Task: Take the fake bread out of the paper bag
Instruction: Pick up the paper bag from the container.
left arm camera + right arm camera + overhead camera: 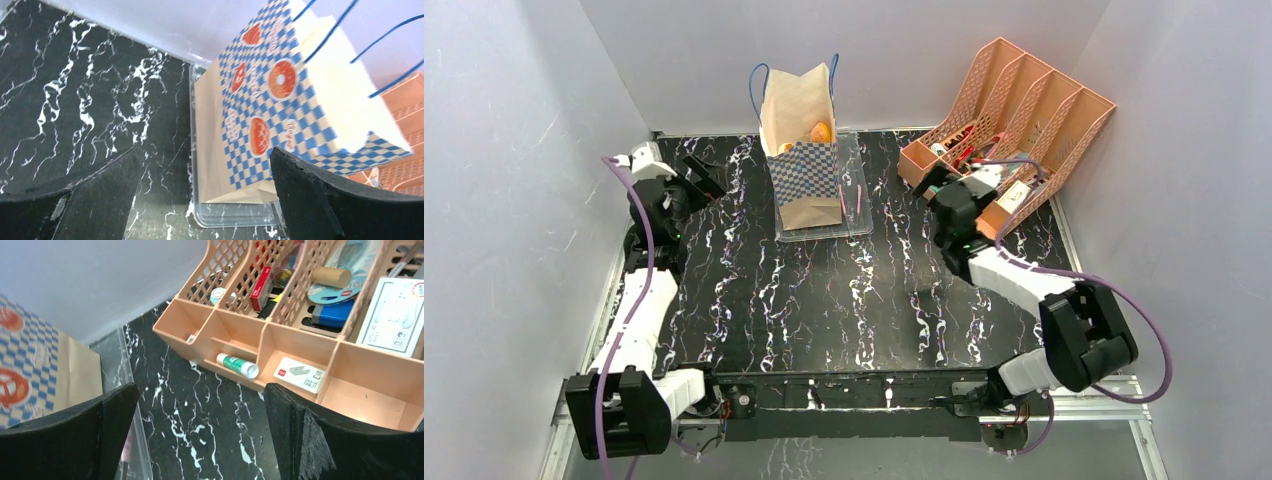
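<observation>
"What is your counter carrying?"

"Your counter (824,310) is black marble with white veins. A clear plastic tray (860,195) lies flat at the far middle (the paper bag (802,150) stands in it)."

"Anything else?"

"A pink lattice organizer (1024,110) at your far right, angled, with bare counter between it and the tray."

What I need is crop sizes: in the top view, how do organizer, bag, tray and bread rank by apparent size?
1. organizer
2. bag and tray, too alike to rank
3. bread, only partly showing
</observation>
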Robot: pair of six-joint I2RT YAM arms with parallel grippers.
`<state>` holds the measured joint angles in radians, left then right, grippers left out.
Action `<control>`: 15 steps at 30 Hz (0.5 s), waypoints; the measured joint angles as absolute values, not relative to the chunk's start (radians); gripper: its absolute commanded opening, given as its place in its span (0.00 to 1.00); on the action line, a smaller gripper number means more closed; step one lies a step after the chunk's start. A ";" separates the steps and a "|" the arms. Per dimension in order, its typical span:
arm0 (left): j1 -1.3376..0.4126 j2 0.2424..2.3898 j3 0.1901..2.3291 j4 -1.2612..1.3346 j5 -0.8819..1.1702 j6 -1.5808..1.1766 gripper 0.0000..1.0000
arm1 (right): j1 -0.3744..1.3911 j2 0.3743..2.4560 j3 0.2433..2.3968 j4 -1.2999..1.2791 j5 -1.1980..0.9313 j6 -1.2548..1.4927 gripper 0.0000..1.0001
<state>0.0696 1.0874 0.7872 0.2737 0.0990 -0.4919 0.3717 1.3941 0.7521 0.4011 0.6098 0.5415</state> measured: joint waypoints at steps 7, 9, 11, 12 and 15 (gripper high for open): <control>0.020 1.089 0.936 0.208 0.171 -0.472 0.98 | 0.493 1.475 0.787 0.513 0.672 0.354 0.91; -0.020 1.116 1.003 0.184 0.187 -0.450 0.98 | 0.489 1.490 0.813 0.524 0.640 0.327 0.90; -0.065 1.149 1.067 0.154 0.197 -0.424 0.98 | 0.488 1.496 0.838 0.527 0.610 0.309 0.89; -0.080 1.163 1.090 0.139 0.202 -0.411 0.98 | 0.489 1.496 0.847 0.528 0.600 0.303 0.89; -0.123 1.242 1.213 0.060 0.225 -0.367 0.98 | 0.498 1.496 0.860 0.528 0.583 0.288 0.88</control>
